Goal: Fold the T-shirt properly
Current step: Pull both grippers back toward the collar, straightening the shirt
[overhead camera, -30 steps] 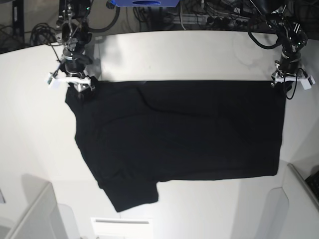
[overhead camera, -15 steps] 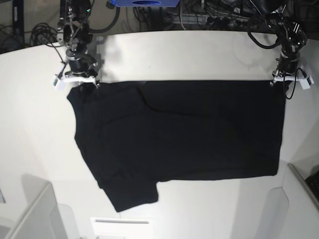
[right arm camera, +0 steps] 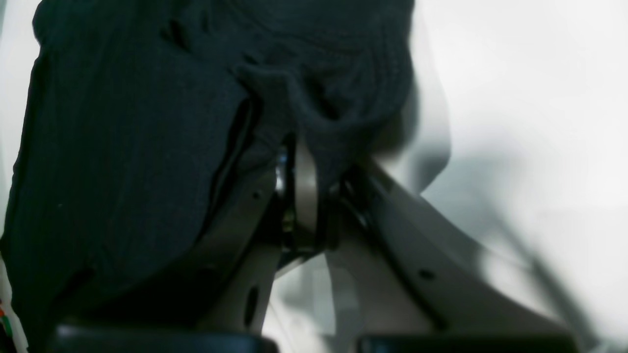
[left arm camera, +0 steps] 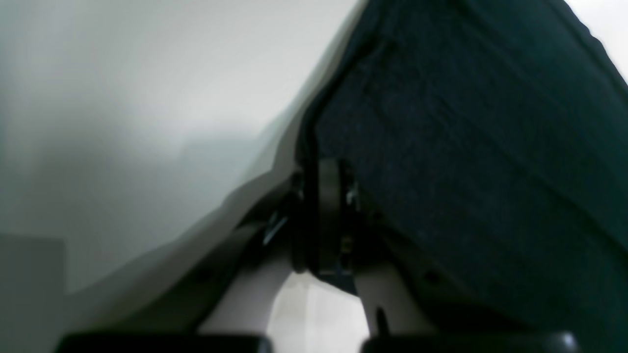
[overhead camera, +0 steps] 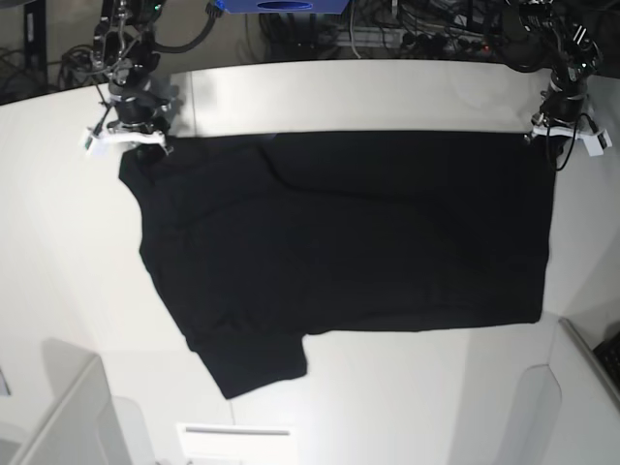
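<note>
A: Where is the shirt point(overhead camera: 349, 242), and why is it held that way?

B: It lies spread on the white surface point(overhead camera: 58, 242), back side up as far as I can tell, no print visible from above. Each far corner is pinched: the right tool point(overhead camera: 126, 140) is clamped on the corner at the shirt's sleeve end, the left tool point(overhead camera: 572, 131) on the corner at its hem end. My guess is that gripping both corners of one long edge lets the arms drag the whole spread shirt toward the far side.

A: What is the cloth like?

B: Matte black knit, limp, finely ribbed up close. It bunches into soft puckers at the right tool and runs smoother at the left. One sleeve juts from the shirt's near edge.
</note>
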You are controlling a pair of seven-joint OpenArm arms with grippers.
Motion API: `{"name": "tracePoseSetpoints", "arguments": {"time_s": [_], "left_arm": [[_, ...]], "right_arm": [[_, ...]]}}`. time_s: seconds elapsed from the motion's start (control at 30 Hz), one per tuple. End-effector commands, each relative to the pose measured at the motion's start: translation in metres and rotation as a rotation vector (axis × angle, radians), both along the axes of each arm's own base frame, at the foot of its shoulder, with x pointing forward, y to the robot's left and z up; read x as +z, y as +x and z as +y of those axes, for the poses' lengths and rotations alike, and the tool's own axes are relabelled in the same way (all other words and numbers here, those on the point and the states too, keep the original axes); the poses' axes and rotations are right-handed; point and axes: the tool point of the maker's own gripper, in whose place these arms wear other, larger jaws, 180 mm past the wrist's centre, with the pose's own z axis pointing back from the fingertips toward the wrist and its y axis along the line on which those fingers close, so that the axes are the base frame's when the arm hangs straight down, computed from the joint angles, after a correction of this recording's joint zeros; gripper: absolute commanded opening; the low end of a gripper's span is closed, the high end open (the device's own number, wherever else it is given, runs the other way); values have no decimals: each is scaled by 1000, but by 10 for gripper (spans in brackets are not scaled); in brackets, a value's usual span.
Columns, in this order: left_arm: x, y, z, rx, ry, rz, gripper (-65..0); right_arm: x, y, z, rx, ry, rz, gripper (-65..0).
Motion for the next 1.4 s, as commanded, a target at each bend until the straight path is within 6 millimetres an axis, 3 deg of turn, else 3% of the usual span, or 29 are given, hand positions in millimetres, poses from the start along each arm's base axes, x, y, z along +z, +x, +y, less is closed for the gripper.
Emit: {"name": "tracePoseSetpoints", "arguments": {"time_s": [0.0, 0.3, 0.47, 0.7, 0.97, 1.37], "left_arm": [[8, -3, 8, -1, 36, 5, -650], [11, -38, 5, -32, 74, 69, -650], [9, -54, 2, -24, 72, 90, -650], [19, -63, -3, -49, 100, 98, -650], [15, -75, -5, -46, 93, 122, -650], [14, -80, -5, -47, 95, 136, -650]], "right_arm": [[11, 3, -11, -14, -33, -32, -650], [27, -26, -11, 5, -58, -16, -650], [22, -44, -10, 6, -56, 20, -650], [22, -65, -7, 17, -61, 54, -650], [16, -86, -7, 20, -60, 101, -650], [16, -86, -7, 21, -60, 102, -650]]}}
